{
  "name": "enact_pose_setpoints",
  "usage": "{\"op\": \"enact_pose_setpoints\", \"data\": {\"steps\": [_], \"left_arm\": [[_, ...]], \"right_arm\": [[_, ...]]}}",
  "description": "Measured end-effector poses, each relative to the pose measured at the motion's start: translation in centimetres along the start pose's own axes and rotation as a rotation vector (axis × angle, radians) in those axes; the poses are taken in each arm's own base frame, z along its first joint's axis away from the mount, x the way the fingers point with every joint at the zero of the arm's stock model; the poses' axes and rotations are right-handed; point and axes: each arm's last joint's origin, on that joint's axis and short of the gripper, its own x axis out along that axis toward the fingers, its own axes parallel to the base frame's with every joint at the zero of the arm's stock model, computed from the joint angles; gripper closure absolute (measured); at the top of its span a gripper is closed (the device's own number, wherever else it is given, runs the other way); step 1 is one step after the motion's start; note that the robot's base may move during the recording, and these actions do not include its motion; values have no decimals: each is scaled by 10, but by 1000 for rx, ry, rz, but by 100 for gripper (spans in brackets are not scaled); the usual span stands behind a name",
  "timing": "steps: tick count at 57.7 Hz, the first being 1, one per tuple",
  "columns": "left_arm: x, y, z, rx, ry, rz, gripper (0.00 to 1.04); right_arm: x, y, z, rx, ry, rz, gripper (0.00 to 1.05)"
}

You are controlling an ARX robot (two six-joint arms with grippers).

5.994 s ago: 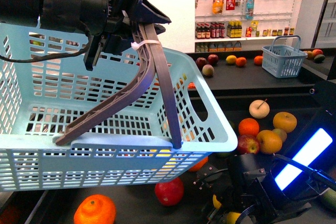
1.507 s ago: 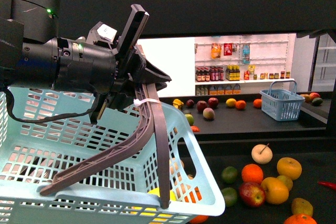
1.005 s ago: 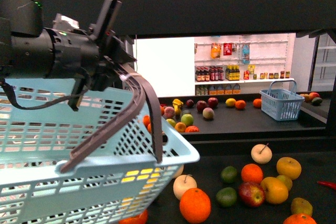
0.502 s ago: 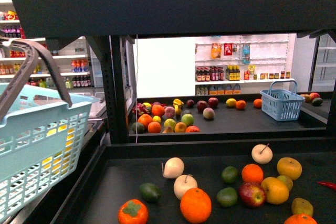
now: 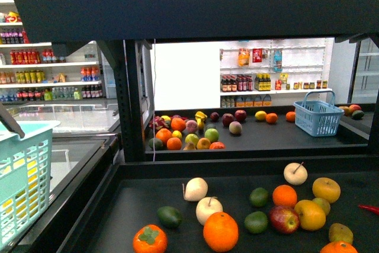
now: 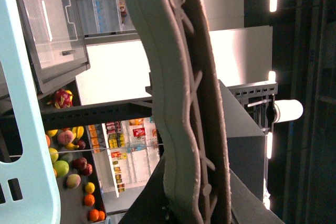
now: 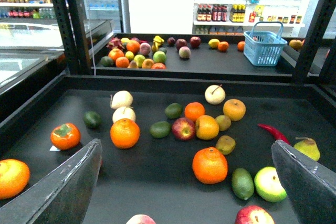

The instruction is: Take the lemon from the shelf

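Right claw (image 7: 185, 149): released, its two grey fingers (image 7: 73, 182) spread wide with nothing between them, hanging over the black tray (image 7: 157, 177) and touching no fruit
Under the right claw: a red apple (image 7: 184, 128) between a green fruit and a yellow-orange one, an orange (image 7: 125, 132) to one side, a persimmon (image 7: 65, 136) further out, a red chilli (image 7: 272, 132) toward the other side
Left claw: I cannot tell how its jaws stand; the left wrist view is filled close up by the grey basket handle (image 6: 184, 103), with the pale blue basket rim beside it
Basket (image 5: 26, 146): pale blue mesh, at the far left edge of the front view, beside the shelf and outside it
Lemon (image 5: 19, 189): only yellow patches seen through the basket mesh, its outline not made out
Shelf (image 5: 189, 16): dark grey, with a thick front edge above and loose fruit on the black trays below
Far tier: a heap of mixed fruit on the left, a small blue basket (image 5: 318, 118) on the right
Background: white wall shelves (image 5: 272, 31) lined with bottles
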Motion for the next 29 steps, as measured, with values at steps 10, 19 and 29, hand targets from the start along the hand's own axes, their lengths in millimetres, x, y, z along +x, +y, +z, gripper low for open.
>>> {"op": "enact_pose_setpoints", "data": {"steps": [10, 19, 29], "left_arm": [[-9, 18, 9, -14, -24, -39, 96], [-11, 32, 10, -27, -24, -61, 96], [-11, 50, 9, -49, -30, -43, 96]], "right_arm": [[0, 0, 0, 0, 0, 0, 7], [0, 0, 0, 0, 0, 0, 7], [0, 0, 0, 0, 0, 0, 7]]}}
